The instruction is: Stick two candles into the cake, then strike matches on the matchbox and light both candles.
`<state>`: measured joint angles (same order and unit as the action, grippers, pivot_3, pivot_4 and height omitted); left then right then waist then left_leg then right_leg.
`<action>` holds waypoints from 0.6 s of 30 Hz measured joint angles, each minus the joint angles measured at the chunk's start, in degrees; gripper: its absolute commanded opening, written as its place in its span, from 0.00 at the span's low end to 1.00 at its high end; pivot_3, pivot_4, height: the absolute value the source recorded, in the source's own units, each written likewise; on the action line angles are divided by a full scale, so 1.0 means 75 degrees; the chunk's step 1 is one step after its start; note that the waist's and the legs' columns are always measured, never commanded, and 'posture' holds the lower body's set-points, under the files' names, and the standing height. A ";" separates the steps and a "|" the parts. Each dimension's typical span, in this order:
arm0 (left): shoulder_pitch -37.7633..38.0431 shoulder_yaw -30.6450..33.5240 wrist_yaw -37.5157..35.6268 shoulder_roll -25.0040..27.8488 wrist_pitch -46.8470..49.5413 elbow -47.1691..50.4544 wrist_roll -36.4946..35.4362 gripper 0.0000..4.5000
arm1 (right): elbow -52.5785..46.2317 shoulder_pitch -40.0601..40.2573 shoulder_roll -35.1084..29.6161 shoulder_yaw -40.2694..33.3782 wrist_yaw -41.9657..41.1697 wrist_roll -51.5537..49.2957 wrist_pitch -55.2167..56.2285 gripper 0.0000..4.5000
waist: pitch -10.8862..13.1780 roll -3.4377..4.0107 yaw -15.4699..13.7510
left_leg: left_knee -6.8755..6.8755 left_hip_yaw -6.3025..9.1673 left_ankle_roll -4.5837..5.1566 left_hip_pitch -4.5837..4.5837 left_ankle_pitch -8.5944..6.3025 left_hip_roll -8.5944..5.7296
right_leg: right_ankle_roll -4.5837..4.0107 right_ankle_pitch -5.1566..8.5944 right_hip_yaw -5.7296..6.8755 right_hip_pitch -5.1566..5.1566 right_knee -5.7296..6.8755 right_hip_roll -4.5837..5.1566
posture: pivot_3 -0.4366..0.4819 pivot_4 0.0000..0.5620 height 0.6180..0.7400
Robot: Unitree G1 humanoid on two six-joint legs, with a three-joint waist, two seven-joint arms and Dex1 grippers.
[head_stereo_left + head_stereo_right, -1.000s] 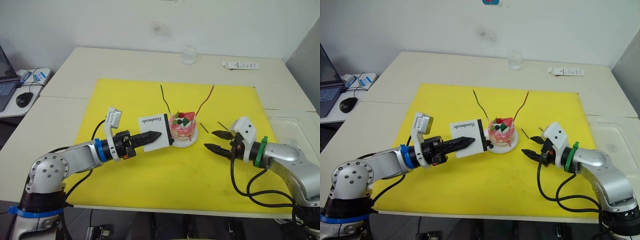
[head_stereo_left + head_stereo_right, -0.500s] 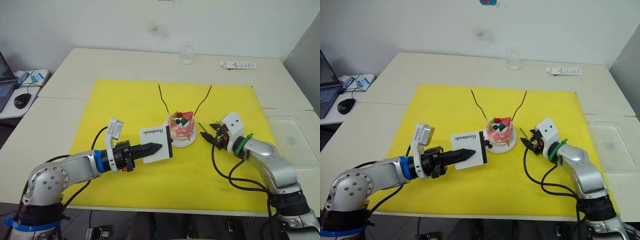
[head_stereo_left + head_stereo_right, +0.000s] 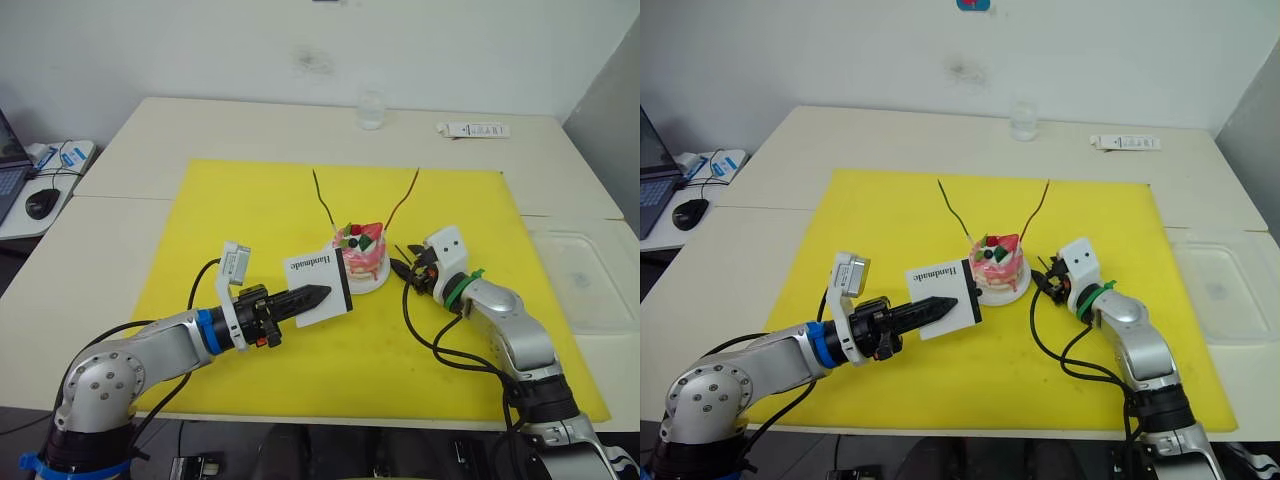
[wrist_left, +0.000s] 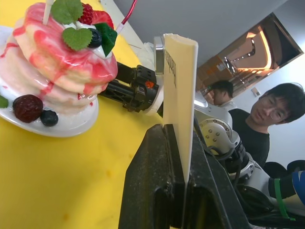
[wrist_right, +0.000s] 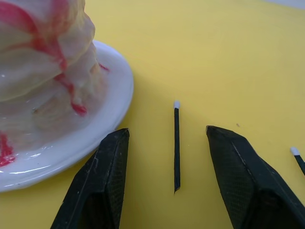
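Observation:
The pink-and-white cake [image 3: 362, 250] sits on its white plate [image 3: 372, 286] mid-mat, with the green candle [image 3: 324, 200] and the red candle [image 3: 404, 197] standing in it. My left gripper [image 3: 316, 294] is shut on the white matchbox [image 3: 322, 281], holding it on edge just left of the cake. My right gripper [image 5: 167, 130] is open and low over the mat right of the plate, its fingers [image 5: 100, 183] on either side of one dark match [image 5: 176, 145]. A second match [image 5: 298, 160] lies just outside them.
Everything rests on a yellow mat [image 3: 250, 210] on a cream table. A glass [image 3: 372, 108] and a white flat object [image 3: 475, 129] stand at the back, and a clear tray [image 3: 590, 280] at the right. People [image 4: 267, 114] are off to the right.
My right gripper has moved left and down from the open mat to beside the plate, and now straddles a match. The left gripper holds the matchbox a little closer to the cake.

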<state>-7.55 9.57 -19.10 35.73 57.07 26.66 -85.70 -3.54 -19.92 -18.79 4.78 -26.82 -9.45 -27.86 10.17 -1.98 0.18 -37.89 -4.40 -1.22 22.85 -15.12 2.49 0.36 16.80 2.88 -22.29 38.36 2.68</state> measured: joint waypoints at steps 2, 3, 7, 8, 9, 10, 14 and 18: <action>0.0000 0.0000 0.0066 0.0002 -0.0005 -0.0001 -0.0055 0.00 | 0.0064 -0.0029 0.0081 -0.0011 0.0078 0.0043 0.0001 0.51 | 0.0000 0.0000 0.0001 | -0.0006 -0.0001 0.0000 -0.0007 0.0000 0.0000 | -0.0001 0.0001 -0.0002 -0.0002 0.0024 0.0000 | 0.48 0.27 1.00; -0.0008 -0.0002 0.0102 0.0002 -0.0006 -0.0001 -0.0098 0.00 | 0.0105 -0.0053 0.0157 -0.0023 0.0123 0.0044 0.0000 0.45 | 0.0000 0.0000 0.0001 | -0.0005 0.0000 -0.0003 -0.0011 0.0002 0.0000 | -0.0001 0.0001 -0.0003 -0.0003 0.0033 0.0000 | 0.48 0.27 1.00; -0.0056 -0.0014 0.0142 0.0002 -0.0014 -0.0001 -0.0130 0.00 | 0.0265 -0.0157 0.0310 -0.0040 0.0258 0.0046 -0.0004 0.15 | 0.0000 0.0000 -0.0001 | -0.0008 0.0003 -0.0012 -0.0021 0.0008 0.0000 | -0.0001 0.0001 -0.0002 -0.0004 0.0064 0.0000 | 0.48 0.27 1.00; -0.0068 -0.0021 0.0153 0.0002 -0.0015 -0.0002 -0.0132 0.00 | 0.0310 -0.0178 0.0331 -0.0041 0.0262 0.0051 0.0001 0.07 | 0.0000 0.0000 -0.0001 | -0.0009 0.0003 -0.0012 -0.0022 0.0008 0.0000 | -0.0001 0.0001 -0.0002 -0.0004 0.0067 0.0000 | 0.48 0.27 1.00; -0.0083 -0.0029 0.0163 0.0001 -0.0015 -0.0002 -0.0136 0.00 | 0.0343 -0.0191 0.0349 -0.0042 0.0266 0.0056 0.0010 0.00 | 0.0000 0.0000 -0.0001 | -0.0009 0.0004 -0.0013 -0.0023 0.0009 0.0000 | -0.0002 0.0001 -0.0002 -0.0003 0.0068 0.0000 | 0.48 0.27 1.00; -0.0097 -0.0031 0.0176 0.0000 -0.0016 -0.0002 -0.0138 0.00 | 0.0359 -0.0193 0.0366 -0.0041 0.0268 0.0064 0.0037 0.00 | 0.0000 0.0000 -0.0001 | -0.0009 0.0005 -0.0013 -0.0024 0.0009 -0.0001 | -0.0002 0.0001 -0.0002 -0.0003 0.0070 -0.0001 | 0.48 0.27 1.00; -0.0155 -0.0032 0.0287 -0.0010 -0.0019 -0.0002 -0.0202 0.00 | 0.0388 -0.0184 0.0361 -0.0041 0.0266 0.0101 0.0082 0.00 | 0.0000 0.0000 -0.0001 | -0.0010 0.0005 -0.0014 -0.0024 0.0011 -0.0001 | -0.0002 0.0001 -0.0002 -0.0003 0.0071 -0.0001 | 0.48 0.27 1.00; -0.0168 -0.0050 0.0334 -0.0021 -0.0020 -0.0002 -0.0276 0.00 | 0.0209 -0.0071 0.0133 -0.0050 0.0188 0.0102 0.0061 0.00 | 0.0000 0.0000 -0.0014 | -0.0010 0.0006 -0.0015 -0.0020 0.0010 -0.0001 | -0.0002 0.0001 -0.0001 -0.0004 0.0069 -0.0001 | 0.48 0.27 1.00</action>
<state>-8.81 9.19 -16.60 35.57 56.92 26.64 -87.77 -1.97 -20.45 -17.79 4.41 -25.41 -8.69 -27.40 10.17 -1.98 0.08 -37.96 -4.35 -1.33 22.70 -15.05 2.48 0.35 16.81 2.87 -22.32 38.88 2.68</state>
